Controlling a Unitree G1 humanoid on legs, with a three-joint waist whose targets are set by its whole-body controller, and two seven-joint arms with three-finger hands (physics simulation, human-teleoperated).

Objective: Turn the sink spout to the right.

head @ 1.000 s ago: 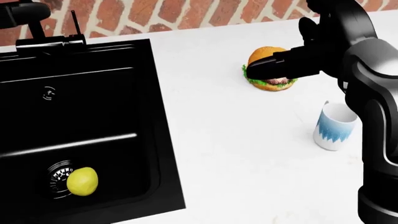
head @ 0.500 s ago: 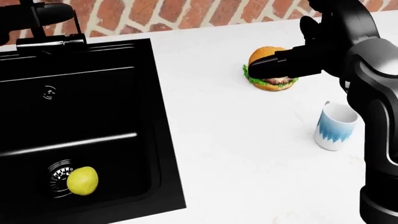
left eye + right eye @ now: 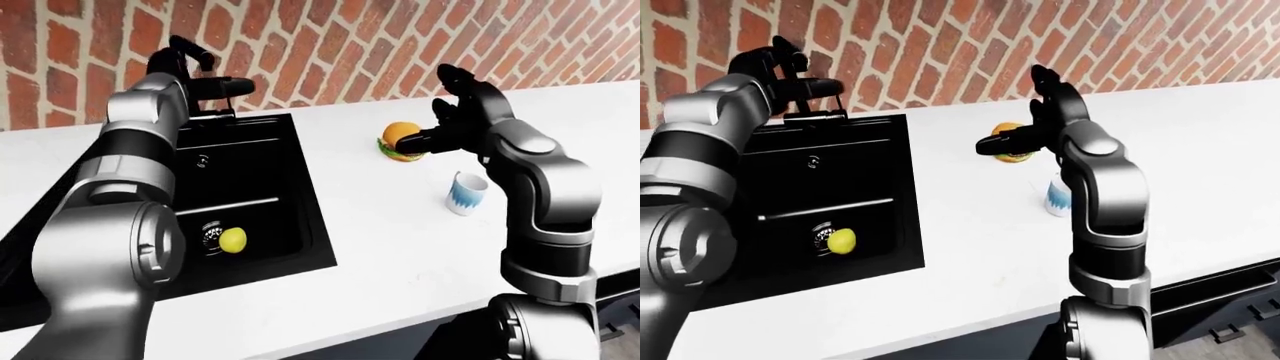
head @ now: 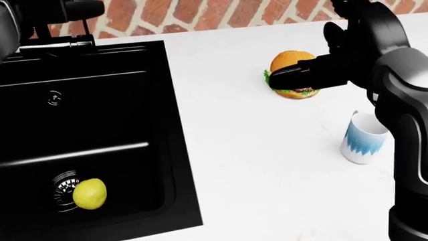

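The black sink (image 4: 164,125) fills the left of the head view, with its faucet base (image 4: 56,44) at the top rim. The dark sink spout (image 4: 84,9) sticks out to the right from my left hand (image 3: 780,75), whose fingers close round it beside the brick wall. The spout's tip (image 3: 238,85) points right over the sink's top rim. My right hand (image 3: 425,139) is open and empty, held in the air over a burger (image 4: 289,56) on the white counter.
A lemon (image 4: 89,194) lies by the drain (image 4: 63,186) in the sink basin. A white and blue cup (image 4: 365,138) stands on the counter (image 4: 254,165) right of the sink, below the burger. A brick wall (image 4: 200,12) runs along the top.
In the head view the spout has swung to the right with my left hand on it. The view has shifted slightly; my right hand stays over the burger.
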